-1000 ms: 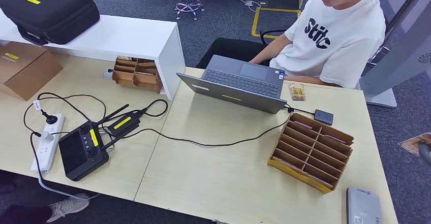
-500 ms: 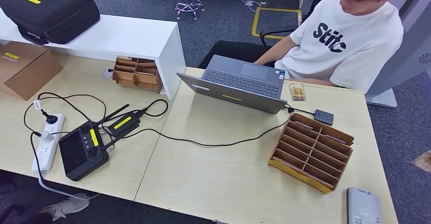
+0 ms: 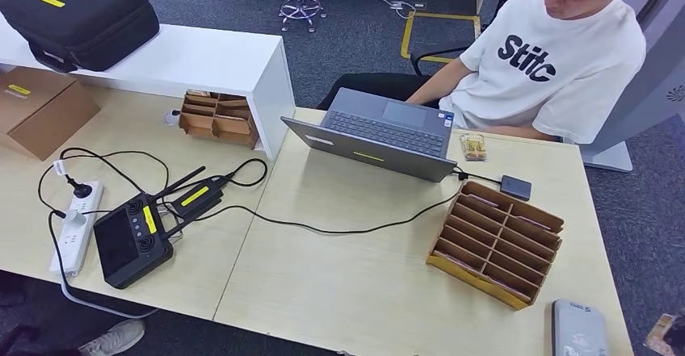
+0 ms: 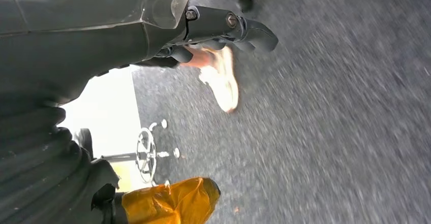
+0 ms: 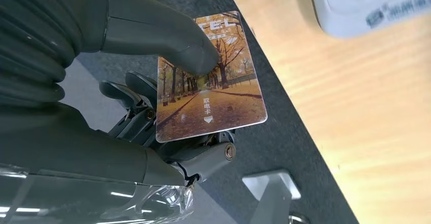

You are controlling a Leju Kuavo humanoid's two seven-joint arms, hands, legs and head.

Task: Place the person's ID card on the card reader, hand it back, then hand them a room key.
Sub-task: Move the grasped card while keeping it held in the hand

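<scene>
A card (image 5: 210, 82) is held pinched under the right hand (image 5: 152, 97) thumb off the tabletop's near right corner, beside the card reader (image 3: 578, 329); placement and handovers are judged outstanding.

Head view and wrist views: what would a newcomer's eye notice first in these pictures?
First, the card printed with an autumn tree avenue, pinched under the thumb of the right hand just off the table's edge, near the grey card reader. Next, the person in a white T-shirt seated behind the open grey laptop at the table's far side. Then the cardboard slotted organizer, between laptop and reader.
</scene>
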